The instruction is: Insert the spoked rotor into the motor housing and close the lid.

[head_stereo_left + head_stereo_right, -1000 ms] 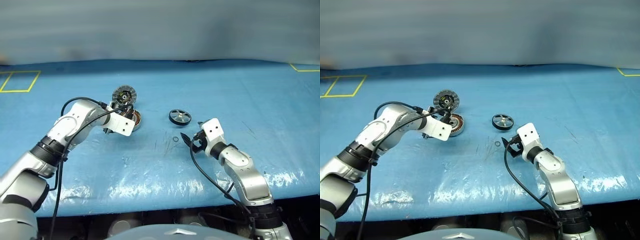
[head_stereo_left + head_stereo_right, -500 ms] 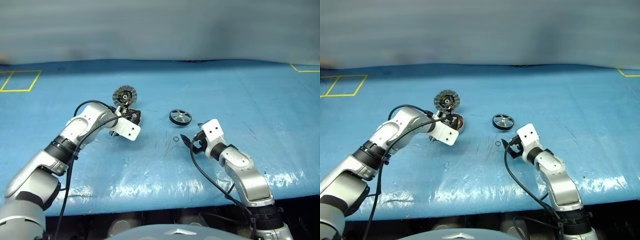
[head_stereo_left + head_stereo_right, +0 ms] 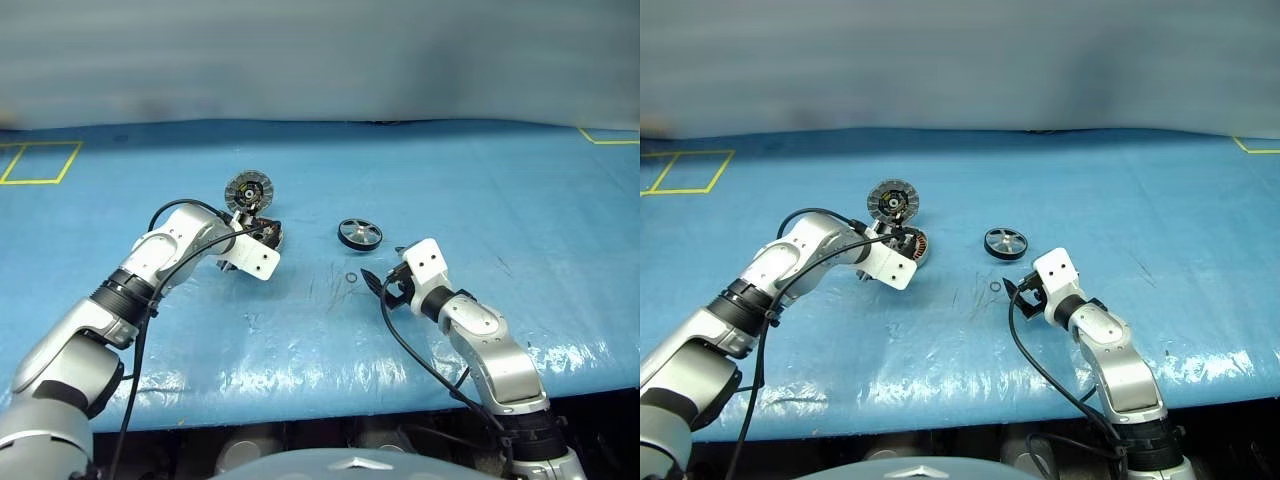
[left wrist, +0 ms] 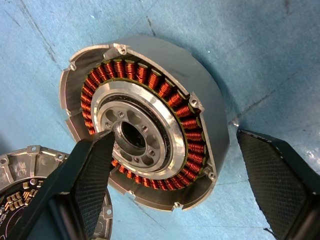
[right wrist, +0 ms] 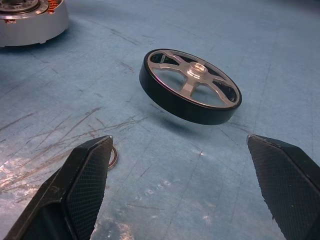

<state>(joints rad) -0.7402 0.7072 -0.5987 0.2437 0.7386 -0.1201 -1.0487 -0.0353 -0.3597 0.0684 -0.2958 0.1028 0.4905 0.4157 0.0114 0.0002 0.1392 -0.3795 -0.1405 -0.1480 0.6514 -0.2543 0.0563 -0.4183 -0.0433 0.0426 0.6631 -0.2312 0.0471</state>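
Your left fingers [image 4: 175, 185] are spreading wide right over the motor housing [image 4: 150, 125], holding nothing. The housing is sitting on the blue tabletop [image 3: 450, 170] with its lid [image 3: 248, 187] flipped open behind it. Your right fingers [image 5: 190, 185] are spreading wide too, pointing at the spoked rotor [image 5: 190, 85], resting tilted near a tiny ring [image 3: 351, 277].

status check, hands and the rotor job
Both hands open: left hand over copper-wound silver motor housing, right hand facing black-rimmed spoked rotor on the mat. Ribbed grey lid open. Small metal ring nearby.
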